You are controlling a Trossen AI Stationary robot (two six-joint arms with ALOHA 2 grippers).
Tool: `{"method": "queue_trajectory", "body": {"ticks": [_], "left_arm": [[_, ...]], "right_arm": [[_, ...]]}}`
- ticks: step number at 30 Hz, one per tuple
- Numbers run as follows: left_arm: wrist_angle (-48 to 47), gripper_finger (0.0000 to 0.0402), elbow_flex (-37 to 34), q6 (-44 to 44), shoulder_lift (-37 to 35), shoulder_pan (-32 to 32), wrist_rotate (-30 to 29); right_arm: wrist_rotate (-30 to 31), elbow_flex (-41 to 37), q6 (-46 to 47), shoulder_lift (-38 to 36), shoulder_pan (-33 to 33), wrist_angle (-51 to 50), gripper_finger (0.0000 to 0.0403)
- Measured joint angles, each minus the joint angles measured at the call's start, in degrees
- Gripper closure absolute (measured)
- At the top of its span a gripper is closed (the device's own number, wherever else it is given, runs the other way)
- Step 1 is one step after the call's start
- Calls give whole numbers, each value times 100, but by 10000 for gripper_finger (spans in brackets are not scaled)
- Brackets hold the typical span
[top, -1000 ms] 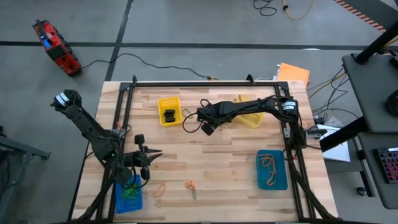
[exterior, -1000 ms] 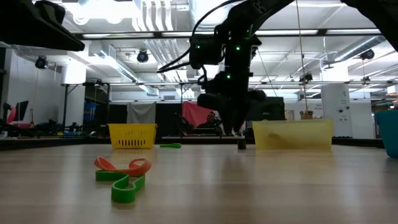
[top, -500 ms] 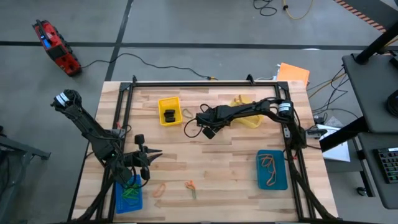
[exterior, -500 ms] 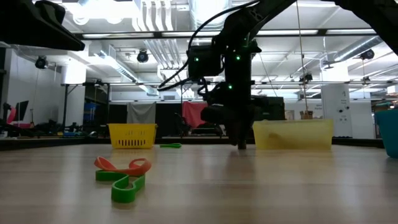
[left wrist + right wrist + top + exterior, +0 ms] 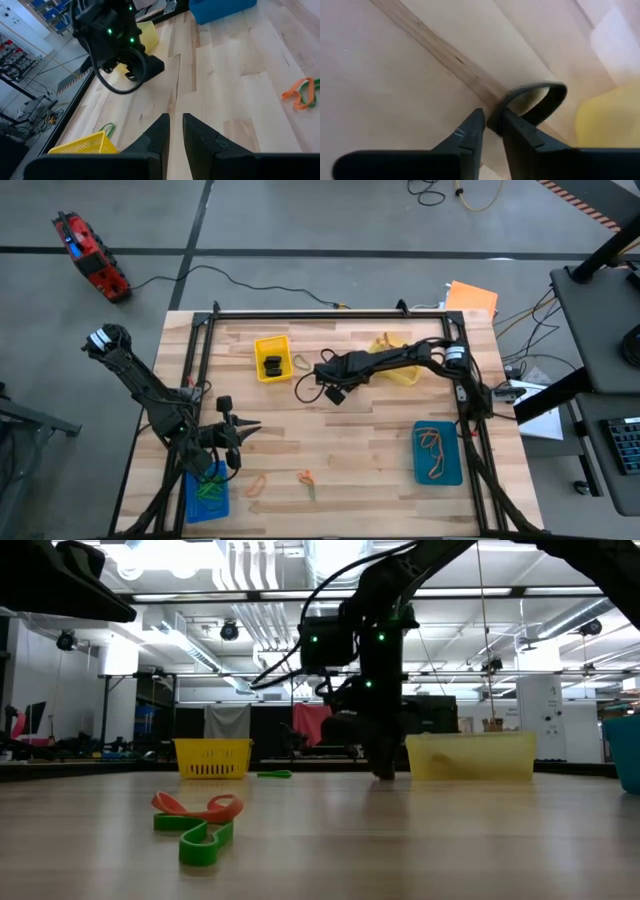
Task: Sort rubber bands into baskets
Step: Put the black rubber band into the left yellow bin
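So the right end effector [image 5: 490,127] is down on the desk [image 5: 350,430] in the far-middle area, btw the bright yellow basket [image 5: 271,357] on its left and the pale yellow basket [image 5: 398,370] on its right. Wrist cam shows its fingertips pinched nearly together on the near edge of a dark rubber band [image 5: 532,102]; the loop lies flat and sticks out to the right of the tips, its long axis roughly across them. Looks like a grip on the band, w/ the yellow basket (black bands in it already) prob the drop spot, just to the left. Left end effector [image 5: 174,131] idles near-left over the blue basket [image 5: 207,492], fingers close together, holding nothing.
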Motion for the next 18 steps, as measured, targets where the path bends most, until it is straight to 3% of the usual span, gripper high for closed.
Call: {"method": "queue_trajectory", "body": {"ticks": [6, 18], "left_arm": [[2, 365, 0, -1, 0, 0, 0], [162, 364, 0, -27, 0, 0, -7]], "right_arm": [[21, 17, -272, 254, 11, 85, 389], [-109, 97, -998, -192, 399, 60, 394]]}}
